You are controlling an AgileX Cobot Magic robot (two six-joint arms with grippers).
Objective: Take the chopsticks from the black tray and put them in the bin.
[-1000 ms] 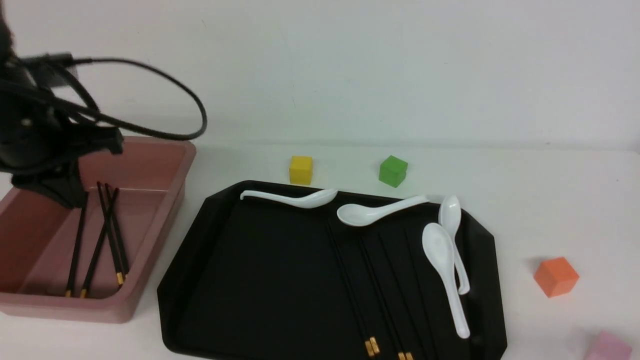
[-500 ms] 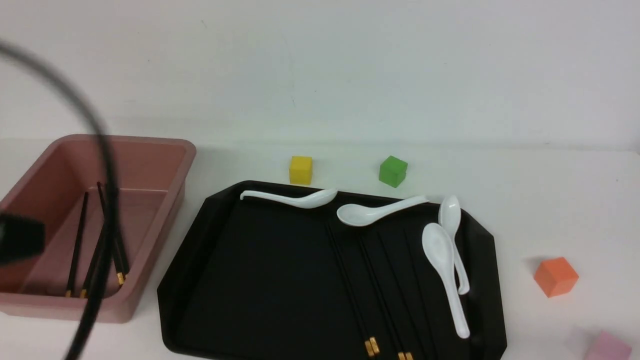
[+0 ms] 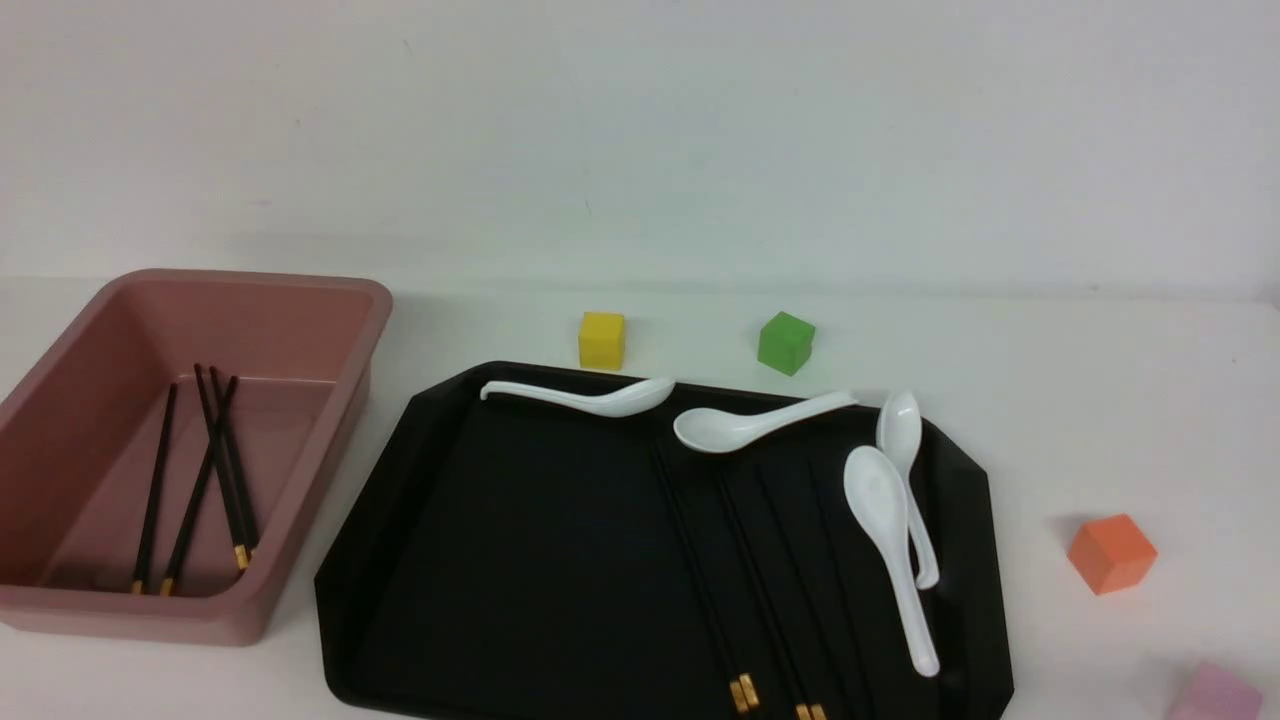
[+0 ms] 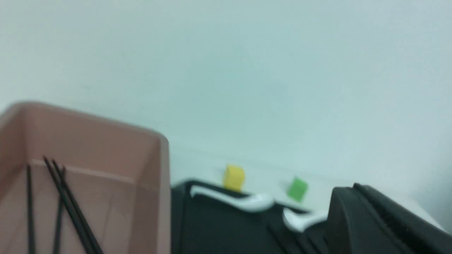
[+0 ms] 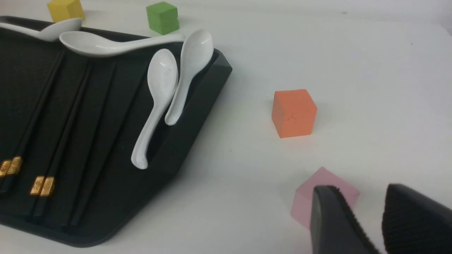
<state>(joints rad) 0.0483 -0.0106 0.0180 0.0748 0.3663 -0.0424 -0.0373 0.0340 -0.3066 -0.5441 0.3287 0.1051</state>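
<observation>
Several black chopsticks [image 3: 200, 480] lie inside the dusty-pink bin [image 3: 300, 282] at the left. Two more pairs of chopsticks [image 3: 743, 692] lie side by side on the black tray [image 3: 500, 560], gold bands toward its near edge; the right wrist view shows them too [image 5: 42, 186]. Neither arm appears in the front view. The blurred left wrist view looks over the bin [image 4: 155, 169] and tray [image 4: 212, 225], with my left gripper [image 4: 349, 188] shut and holding nothing. My right gripper [image 5: 358, 192] is open and empty over the table, to the right of the tray.
Several white spoons [image 3: 890, 540] lie along the tray's far and right sides. A yellow cube [image 3: 602, 340] and a green cube [image 3: 786, 342] stand behind the tray. An orange cube [image 3: 1112, 552] and a pink cube [image 5: 328, 180] sit to its right, the pink one just beyond my right fingertips.
My left arm and its cable, which hung over the bin a second ago, have swept up and left out of the front view. The chopsticks in the bin lie still.
</observation>
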